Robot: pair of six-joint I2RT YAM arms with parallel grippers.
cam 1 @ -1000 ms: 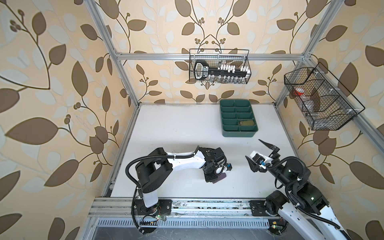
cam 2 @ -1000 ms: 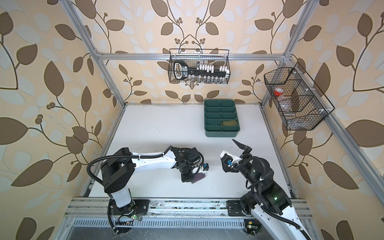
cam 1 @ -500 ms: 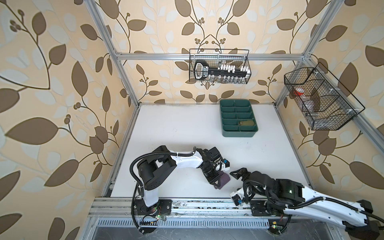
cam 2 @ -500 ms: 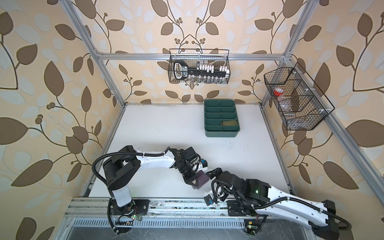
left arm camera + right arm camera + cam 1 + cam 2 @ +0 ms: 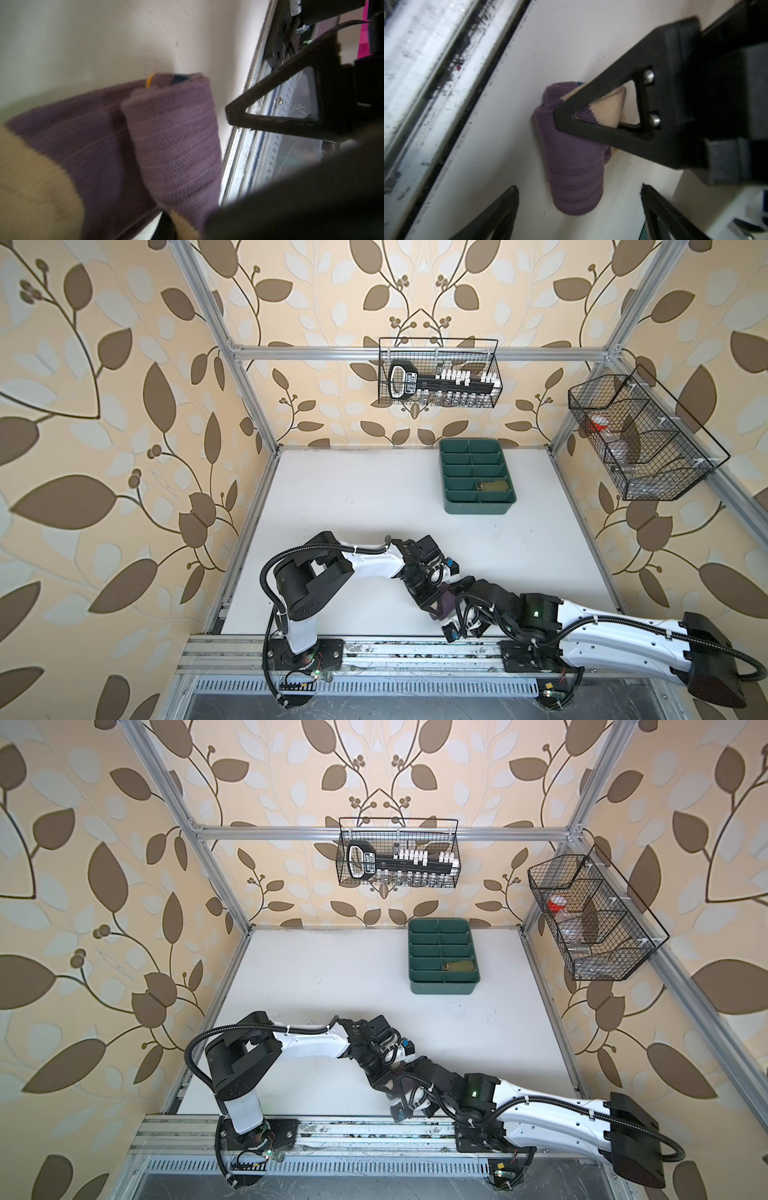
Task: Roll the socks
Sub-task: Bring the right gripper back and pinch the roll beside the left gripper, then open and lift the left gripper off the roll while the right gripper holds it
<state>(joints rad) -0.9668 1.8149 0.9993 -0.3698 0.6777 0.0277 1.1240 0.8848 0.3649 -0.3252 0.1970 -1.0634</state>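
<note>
White tabletop (image 5: 353, 497) inside a cell papered with brown leaves. Of the two socks, the olive-green ribbed one (image 5: 494, 486) appears done already. It sits as a small bundle in a right-hand compartment of the dark green divided plastic tray (image 5: 478, 510), at about 1 o'clock on the table.

The purple ribbed sock with beige heel and toe (image 5: 571, 170) lies near 6 o'clock, just beside the metal front rail (image 5: 374, 645). Much of it is wound into a tight cylinder. In the left wrist view, a stretch with a beige patch seems to lie flat beside the roll, so I judge the rolling unfinished.

The left gripper (image 5: 434, 608) pinches this sock at its beige end, one black finger across the fabric. The right gripper (image 5: 578, 187) has its fingers spread wide, one on each side of the roll's free end, touching nothing. What is left, as I read it, is finishing the roll and perhaps carrying it to the tray.

Both wrists crowd the same spot — the fingers could knock each other, and the rail sits close. Two black wire baskets, one on the back wall at 12 o'clock (image 5: 440, 381) and one on the side wall at 2 o'clock (image 5: 640, 448), hang well clear.
</note>
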